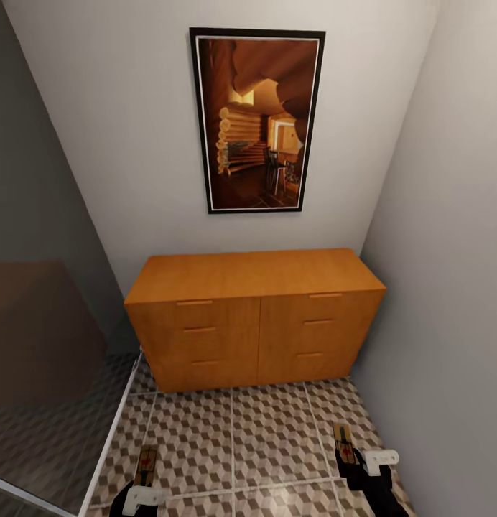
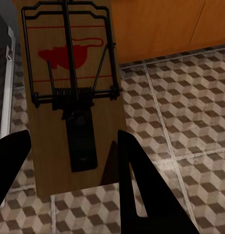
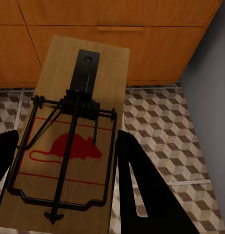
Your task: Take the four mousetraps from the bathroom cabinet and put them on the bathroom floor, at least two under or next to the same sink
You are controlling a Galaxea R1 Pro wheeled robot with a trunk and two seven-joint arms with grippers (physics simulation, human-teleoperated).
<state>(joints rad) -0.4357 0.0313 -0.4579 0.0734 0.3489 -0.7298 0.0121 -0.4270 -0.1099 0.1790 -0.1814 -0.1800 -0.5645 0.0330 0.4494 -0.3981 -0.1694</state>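
The cube-patterned tiled floor carries the orange-brown cabinet against the wall.

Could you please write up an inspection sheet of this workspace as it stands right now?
Surface: cube-patterned tile floor with pale grout lines, in front of the cabinet.
Job's things: left mousetrap and right mousetrap, each a tan board with a dark wire frame and a red mouse print; orange-brown cabinet, all drawers shut, its top bare.
Clutter: nothing seen.
Grippers: left gripper shut on the left mousetrap; right gripper shut on the right mousetrap. Both are held low above the tiles.
Cables: nothing seen.
Surroundings: framed picture on the pale wall above the cabinet; grey wall on the robot's right; dark glass panel on its left.
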